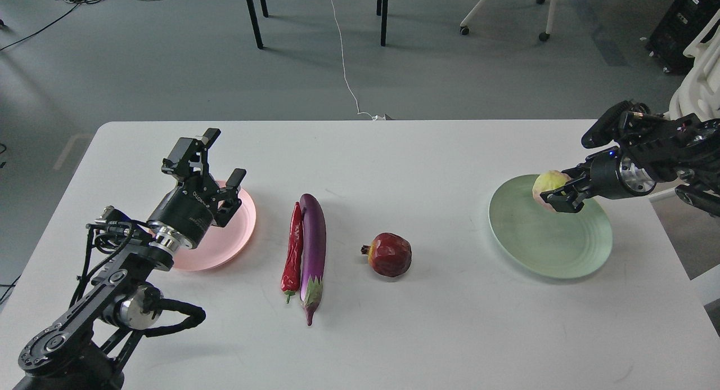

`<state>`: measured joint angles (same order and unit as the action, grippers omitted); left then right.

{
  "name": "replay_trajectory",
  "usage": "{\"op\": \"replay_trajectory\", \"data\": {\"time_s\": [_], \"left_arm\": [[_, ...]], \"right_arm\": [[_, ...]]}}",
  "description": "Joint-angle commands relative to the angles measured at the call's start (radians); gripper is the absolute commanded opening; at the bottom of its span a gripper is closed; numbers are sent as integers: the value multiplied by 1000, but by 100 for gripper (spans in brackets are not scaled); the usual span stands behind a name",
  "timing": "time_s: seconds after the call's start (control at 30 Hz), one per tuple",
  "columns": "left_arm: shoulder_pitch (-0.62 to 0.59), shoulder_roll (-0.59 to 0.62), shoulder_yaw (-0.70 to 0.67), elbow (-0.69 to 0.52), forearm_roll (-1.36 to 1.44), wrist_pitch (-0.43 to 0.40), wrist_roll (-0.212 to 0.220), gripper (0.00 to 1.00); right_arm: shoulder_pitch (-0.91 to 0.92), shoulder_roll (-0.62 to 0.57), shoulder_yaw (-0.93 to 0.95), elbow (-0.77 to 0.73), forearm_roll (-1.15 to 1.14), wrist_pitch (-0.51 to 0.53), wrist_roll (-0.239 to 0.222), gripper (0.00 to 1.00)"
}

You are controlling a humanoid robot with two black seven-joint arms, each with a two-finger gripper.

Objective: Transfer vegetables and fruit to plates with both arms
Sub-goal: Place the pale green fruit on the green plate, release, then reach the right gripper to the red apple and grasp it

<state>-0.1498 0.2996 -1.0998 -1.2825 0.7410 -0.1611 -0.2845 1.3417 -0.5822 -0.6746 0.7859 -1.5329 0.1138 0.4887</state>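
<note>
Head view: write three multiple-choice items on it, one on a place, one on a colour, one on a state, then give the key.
1. Where does the pomegranate lie?
A. on the table, between the eggplant and the green plate
B. on the pink plate
C. in the left gripper

2. What colour is the chili pepper?
A. yellow
B. red
C. green

3. What is the right gripper doing?
A. hanging open and empty
B. gripping the eggplant
C. holding the pale fruit over the green plate

Key: 1 A, it sits on bare tabletop; 2 B, its skin is red; 3 C, fingers close around the fruit.
</note>
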Motion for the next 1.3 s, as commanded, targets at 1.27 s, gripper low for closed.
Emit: {"op": "replay_trajectory", "data": {"time_s": [1.27], "left_arm": [[12,16,-9,-8,0,2,1,100]], "right_arm": [[154,370,0,294,166,-20,0,94]]}}
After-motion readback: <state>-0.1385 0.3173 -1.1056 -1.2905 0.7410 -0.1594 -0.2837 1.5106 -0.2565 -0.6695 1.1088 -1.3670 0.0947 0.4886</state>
